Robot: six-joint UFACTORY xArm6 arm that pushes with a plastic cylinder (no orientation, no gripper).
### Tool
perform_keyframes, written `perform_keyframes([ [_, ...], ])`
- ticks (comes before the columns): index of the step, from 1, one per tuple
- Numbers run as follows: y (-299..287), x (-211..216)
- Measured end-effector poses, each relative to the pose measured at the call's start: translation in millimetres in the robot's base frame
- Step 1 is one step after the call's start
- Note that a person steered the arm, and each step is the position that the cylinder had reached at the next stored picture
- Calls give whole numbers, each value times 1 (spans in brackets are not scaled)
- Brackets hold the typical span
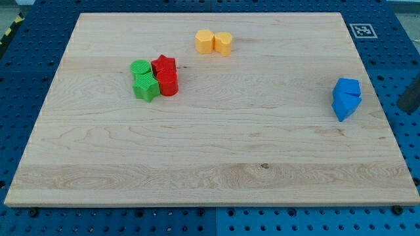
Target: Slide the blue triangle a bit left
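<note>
Nearest the view's bottom, only bare planks of the wooden board (197, 177), resting on a blue pegboard table (26, 131). Further up at the view's right, close to the board's right edge: the blue triangle (344, 107), touching a blue cube (347, 87) just above it, the 2 forming 1 tight clump. Beside them, past the board's edge at the view's far right, a dark shape (411, 98) cut off by the frame, possibly the pincer; cannot tell for sure, and my fingers themselves not made out. No clear view of the pincer on this arm, so nothing to report as wide, narrow or holding. Well apart to the view's left, a cluster of 4: green star (146, 88) and green cylinder (140, 67) on the left, red cylinder (168, 84) and red star (163, 65) on the right, all pressed together. Farthest up, near the view's top centre, 2 yellow blocks (213, 42) side by side, touching. At the top right corner, a small printed marker tag (361, 29).
</note>
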State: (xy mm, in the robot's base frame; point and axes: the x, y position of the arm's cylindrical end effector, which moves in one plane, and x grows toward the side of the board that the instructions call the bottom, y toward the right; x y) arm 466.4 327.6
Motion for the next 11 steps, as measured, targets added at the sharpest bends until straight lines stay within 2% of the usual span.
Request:
perform_keyframes([
  [3,-33,2],
  [6,-123,4],
  [9,-128,4],
  [11,-158,4],
])
